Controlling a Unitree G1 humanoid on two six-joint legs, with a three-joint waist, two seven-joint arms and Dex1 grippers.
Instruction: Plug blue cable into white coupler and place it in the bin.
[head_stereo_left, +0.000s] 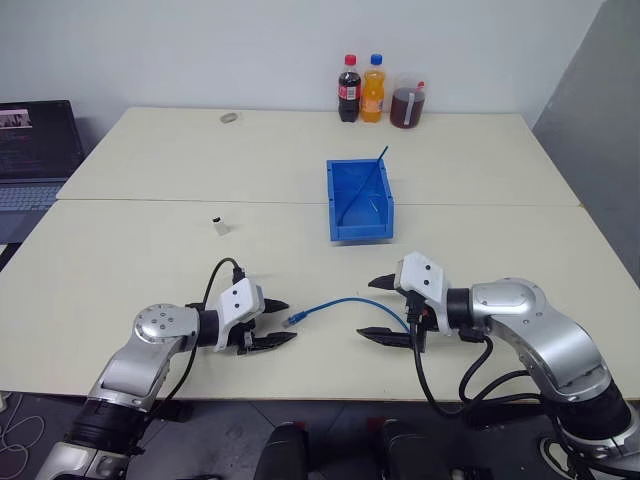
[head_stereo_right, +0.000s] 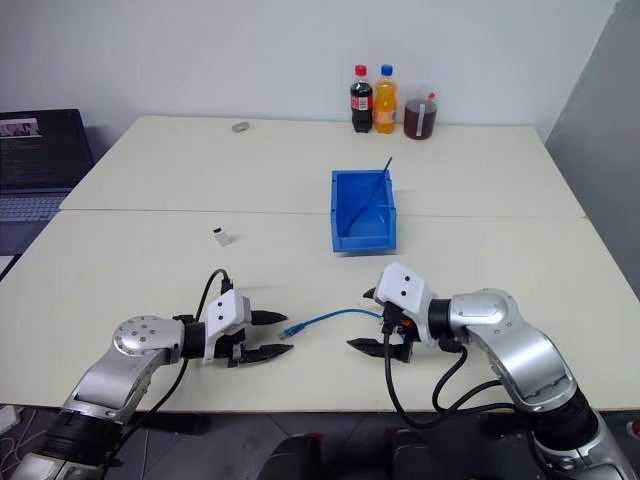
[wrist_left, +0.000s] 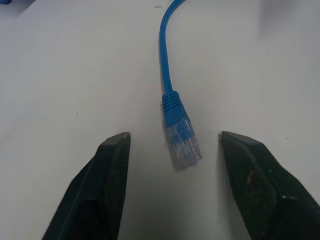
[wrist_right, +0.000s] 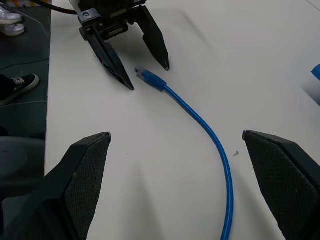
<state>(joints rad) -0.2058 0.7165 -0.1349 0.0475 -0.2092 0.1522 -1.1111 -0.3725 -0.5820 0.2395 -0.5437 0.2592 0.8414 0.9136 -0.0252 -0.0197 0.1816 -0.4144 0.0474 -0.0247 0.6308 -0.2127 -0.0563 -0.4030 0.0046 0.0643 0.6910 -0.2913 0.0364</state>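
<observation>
Inside the bin leans a darker blue cable; both grippers' fingers stand apart, holding nothing

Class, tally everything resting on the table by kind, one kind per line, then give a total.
Bottles: 2
Jug of dark drink: 1
Cables, blue cable and darker cable in the bin: 2
Bin: 1
White coupler: 1
Grey ring: 1
Total: 8

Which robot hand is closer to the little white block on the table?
The left. The left gripper sits nearer the white coupler, which lies farther back on the table. The right gripper is across at the blue cable's other end.
</observation>
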